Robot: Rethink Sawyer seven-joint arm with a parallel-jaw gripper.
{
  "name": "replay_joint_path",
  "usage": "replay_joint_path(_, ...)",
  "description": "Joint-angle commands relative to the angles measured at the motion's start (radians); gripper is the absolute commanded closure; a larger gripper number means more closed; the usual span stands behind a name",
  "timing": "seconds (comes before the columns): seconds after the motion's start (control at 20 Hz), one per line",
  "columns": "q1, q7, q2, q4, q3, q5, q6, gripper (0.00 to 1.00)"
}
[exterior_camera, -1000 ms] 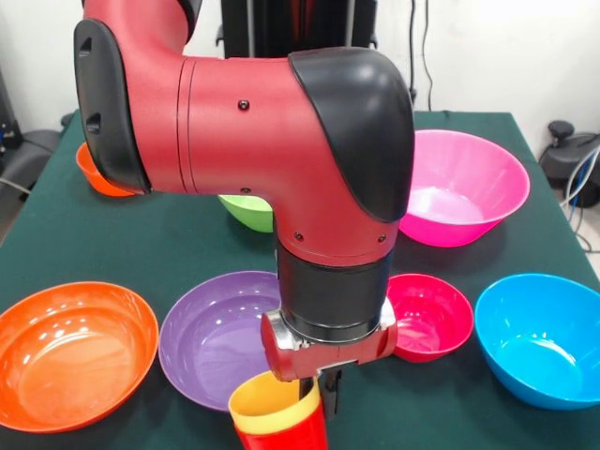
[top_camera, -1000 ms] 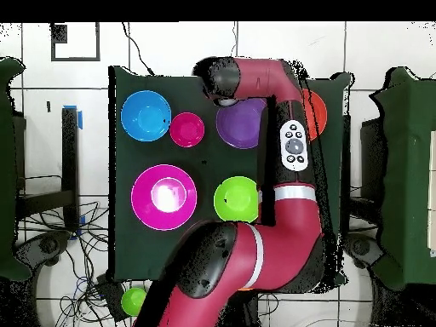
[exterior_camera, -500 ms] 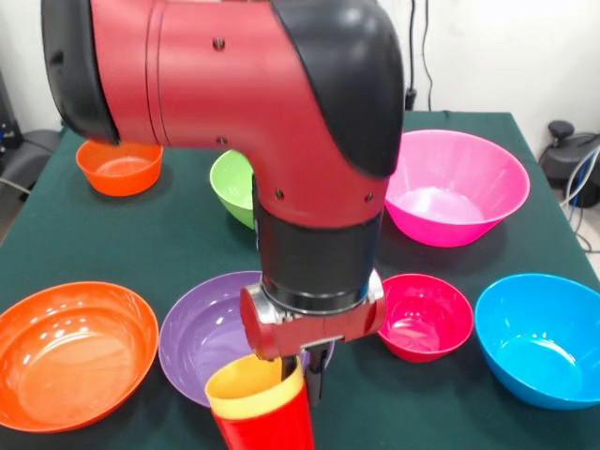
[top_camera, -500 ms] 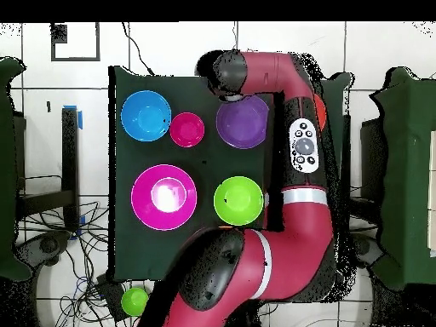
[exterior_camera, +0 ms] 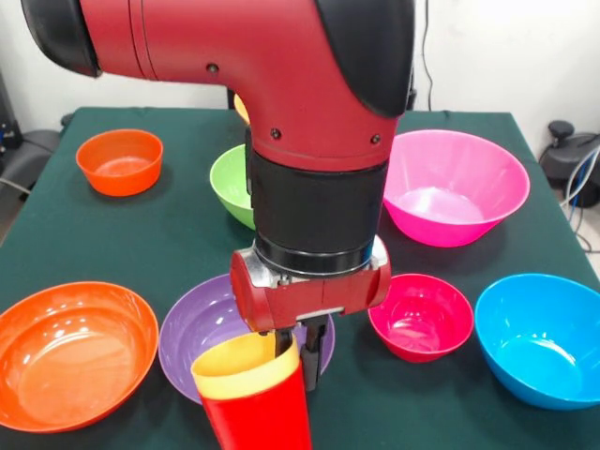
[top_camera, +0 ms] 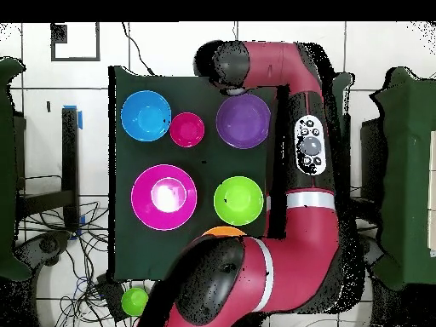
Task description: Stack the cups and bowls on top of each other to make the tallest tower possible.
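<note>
Cups: yellow cup (exterior_camera: 246,366) nested in red cup (exterior_camera: 258,420) at the near table edge; long axis near upright, mouths up, leaning left
Gripper (exterior_camera: 298,353): pinching the yellow cup's rim
Behind: purple bowl (exterior_camera: 202,337); green bowl (exterior_camera: 230,183) farther back

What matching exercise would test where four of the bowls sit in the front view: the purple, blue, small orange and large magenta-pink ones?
Things:
1. glossy purple plastic bowl
2. glossy blue plastic bowl
3. small orange plastic bowl
4. large magenta-pink plastic bowl

Places in the front view:
A. far left of the green table
B. near right edge
C. far right, behind the small crimson bowl
D. just behind the yellow cup nested in the red cup at the gripper

Pairs: 1-D, 2-B, 3-A, 4-C
</note>
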Motion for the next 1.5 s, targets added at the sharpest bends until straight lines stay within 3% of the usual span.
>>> replay_joint_path(0.05, 0.013, -0.145, -0.009, 0.085, -0.001, -0.011, 0.087, 1.00)
replay_joint_path(0.7, -0.016, -0.127, 0.000, 0.185, -0.014, -0.027, -0.022, 1.00)
replay_joint_path(1.5, -0.028, -0.085, 0.024, 0.201, -0.031, -0.040, -0.042, 1.00)
